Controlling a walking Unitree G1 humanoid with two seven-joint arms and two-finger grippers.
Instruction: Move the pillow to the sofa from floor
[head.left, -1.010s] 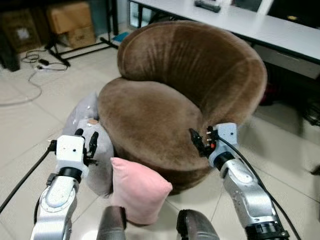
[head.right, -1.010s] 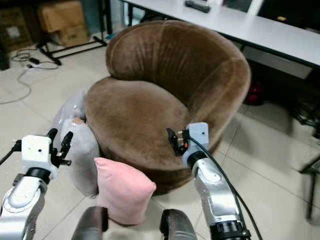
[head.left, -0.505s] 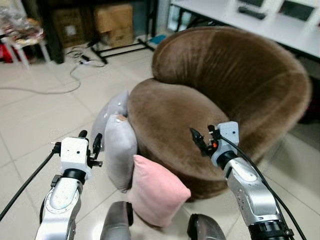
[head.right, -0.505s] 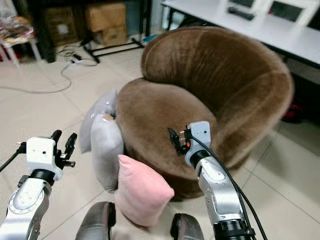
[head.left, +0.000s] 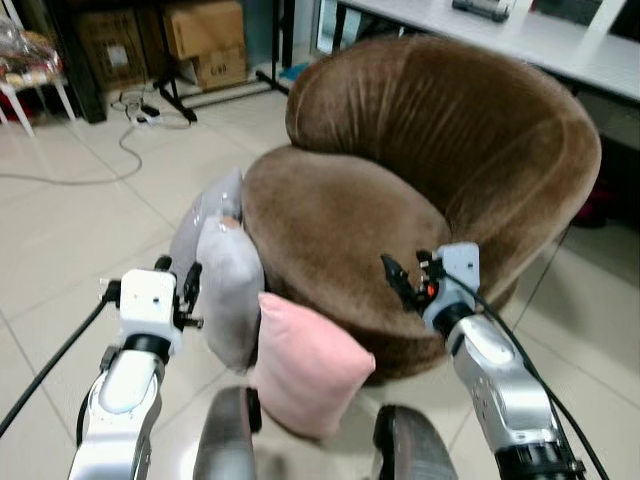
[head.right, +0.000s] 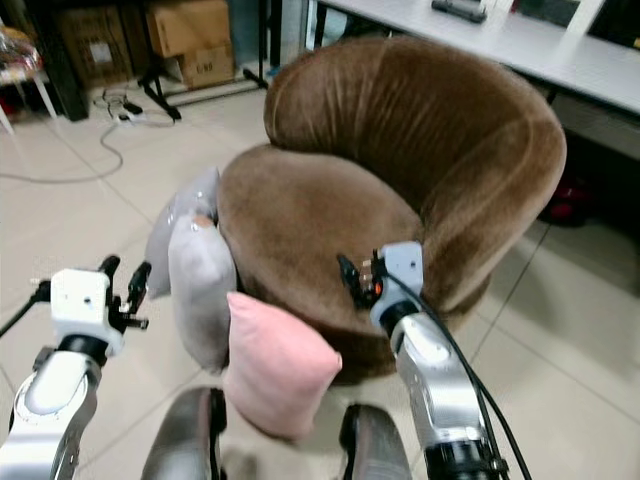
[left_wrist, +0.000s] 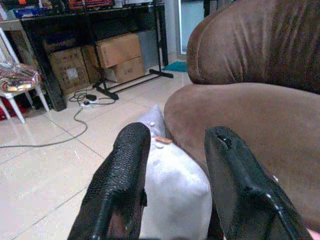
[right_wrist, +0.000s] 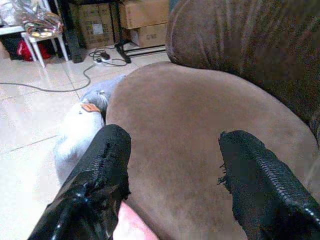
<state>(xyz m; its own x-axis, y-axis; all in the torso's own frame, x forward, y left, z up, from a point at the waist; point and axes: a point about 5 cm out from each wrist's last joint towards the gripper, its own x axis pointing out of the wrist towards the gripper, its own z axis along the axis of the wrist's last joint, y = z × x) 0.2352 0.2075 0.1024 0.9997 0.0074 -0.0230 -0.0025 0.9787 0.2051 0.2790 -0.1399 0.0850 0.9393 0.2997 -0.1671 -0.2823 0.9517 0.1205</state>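
A pink pillow (head.left: 308, 366) leans on the floor against the front of the round brown sofa (head.left: 400, 190). Two grey pillows (head.left: 228, 287) stand beside it on its left, also against the sofa base. My left gripper (head.left: 176, 283) is open, held just left of the nearer grey pillow (left_wrist: 172, 192), which shows between its fingers (left_wrist: 122, 175). My right gripper (head.left: 398, 283) is open over the sofa's front edge, its fingers (right_wrist: 97, 175) spread above the seat cushion (right_wrist: 200, 150). Neither gripper holds anything.
Cardboard boxes (head.left: 205, 40) and a black stand sit at the back left, with a cable (head.left: 120, 150) trailing on the tiled floor. A white table (head.left: 520, 35) runs behind the sofa. A small white stool (head.left: 25, 75) stands far left. My own legs (head.left: 225, 440) are at the bottom.
The camera has shifted slightly, so the sofa and pillows sit a little higher in view. Both grippers stay open in about the same pose.
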